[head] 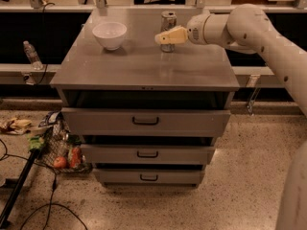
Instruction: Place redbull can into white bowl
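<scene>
The redbull can [168, 20] stands upright on the grey cabinet top [139, 66], about midway between its front and back edges, right of centre. The white bowl [110, 34] sits on the same top at the left, a hand's width left of the can, and is empty. My gripper [165, 37] reaches in from the right on the white arm [240, 25]. Its pale fingers lie in front of the can's lower half and cover part of it.
The cabinet has three drawers with dark handles [145, 121] below the top. A clear plastic water bottle [32, 54] stands on a ledge at the left. A net bag of fruit [64, 152] and cables lie on the floor at the left.
</scene>
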